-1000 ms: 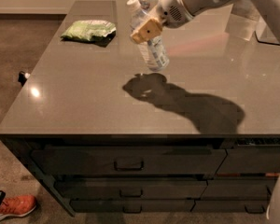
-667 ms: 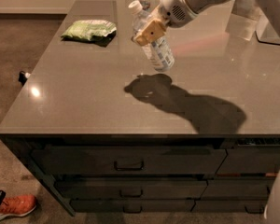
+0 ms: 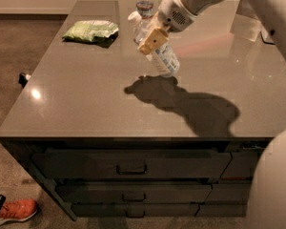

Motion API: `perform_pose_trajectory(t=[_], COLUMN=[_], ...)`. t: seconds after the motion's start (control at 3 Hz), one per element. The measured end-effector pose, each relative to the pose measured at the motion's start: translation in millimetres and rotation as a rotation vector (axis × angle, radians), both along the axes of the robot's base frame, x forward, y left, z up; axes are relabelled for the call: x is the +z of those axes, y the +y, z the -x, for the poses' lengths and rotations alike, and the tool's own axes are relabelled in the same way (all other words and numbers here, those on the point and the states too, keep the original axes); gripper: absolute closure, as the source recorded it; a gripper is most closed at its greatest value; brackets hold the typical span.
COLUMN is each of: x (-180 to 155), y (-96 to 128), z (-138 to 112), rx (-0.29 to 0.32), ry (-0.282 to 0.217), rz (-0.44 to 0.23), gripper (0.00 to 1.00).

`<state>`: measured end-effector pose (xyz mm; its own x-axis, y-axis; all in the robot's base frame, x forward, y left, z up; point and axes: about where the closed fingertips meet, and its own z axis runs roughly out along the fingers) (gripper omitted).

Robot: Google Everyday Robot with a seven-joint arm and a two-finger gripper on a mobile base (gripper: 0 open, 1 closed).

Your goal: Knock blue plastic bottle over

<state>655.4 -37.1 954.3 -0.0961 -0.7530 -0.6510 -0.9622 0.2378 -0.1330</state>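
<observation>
The blue plastic bottle [image 3: 165, 61] is held above the grey table top [image 3: 86, 99], toward the back middle. It is clear with a pale blue-and-white label and is tilted, its white cap [image 3: 132, 17] leaning to the upper left. My gripper [image 3: 152, 40], with tan tips, reaches in from the upper right and holds the bottle's upper body. A slimmer clear bottle with a dark reddish band [image 3: 144, 4] stands upright just behind them.
A green packet [image 3: 91, 30] lies at the back left of the table. A pale white object [image 3: 248, 25] stands at the back right. Drawers [image 3: 131, 166] fill the table's front. An orange shoe [image 3: 19, 210] lies on the floor at lower left.
My gripper has moved slightly toward the front of the table. The blue plastic bottle leans further over, and its base has shifted a little right and forward.
</observation>
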Motion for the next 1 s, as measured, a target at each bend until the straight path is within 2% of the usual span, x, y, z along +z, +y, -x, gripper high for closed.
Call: perform_pose_trajectory(t=[0.33,1.0], x=[-12,-28], y=[8,16], z=[-3,-7], rx=[0.041,0.083], ry=[0.012,0.027], rz=[0.069,0.141], gripper=[1.00,1.00])
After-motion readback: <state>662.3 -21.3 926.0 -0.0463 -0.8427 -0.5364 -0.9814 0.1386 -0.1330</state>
